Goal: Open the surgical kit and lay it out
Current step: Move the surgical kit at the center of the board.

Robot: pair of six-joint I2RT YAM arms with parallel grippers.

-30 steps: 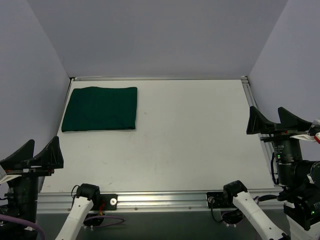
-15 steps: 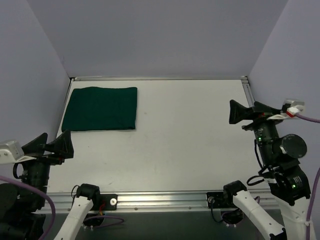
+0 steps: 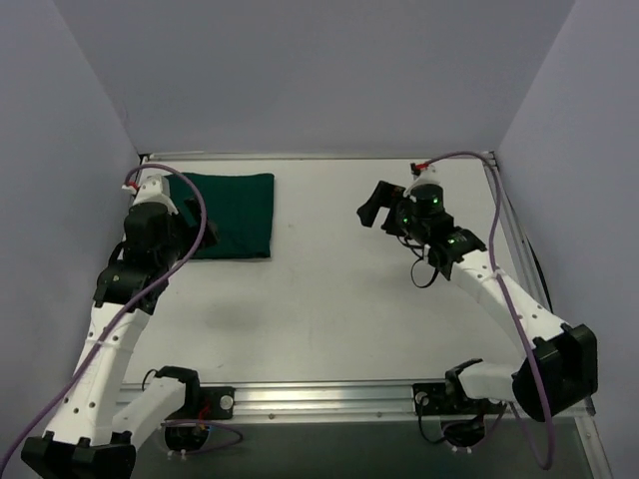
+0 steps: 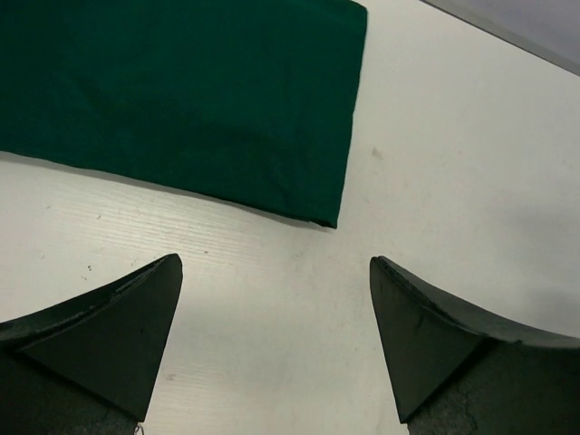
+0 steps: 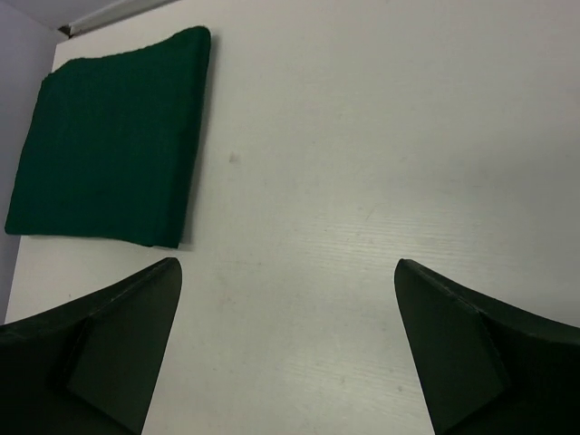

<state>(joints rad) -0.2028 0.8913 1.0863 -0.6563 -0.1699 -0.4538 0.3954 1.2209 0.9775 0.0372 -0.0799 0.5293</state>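
1. The white worktop [image 3: 349, 299] carries the kit.
2. The kit is a dark green cloth [image 3: 235, 215], folded shut, lying flat in the far left corner of the worktop.
3. The left pincer [image 4: 274, 264] is spread wide and holds nothing, just beside one corner of the green cloth.
4. The right pincer [image 5: 287, 264] is spread wide too, with nothing in it, well apart from the cloth, to its right.

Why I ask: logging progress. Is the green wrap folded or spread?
Folded: the wrap lies as a compact rectangle with a thick, rounded edge.
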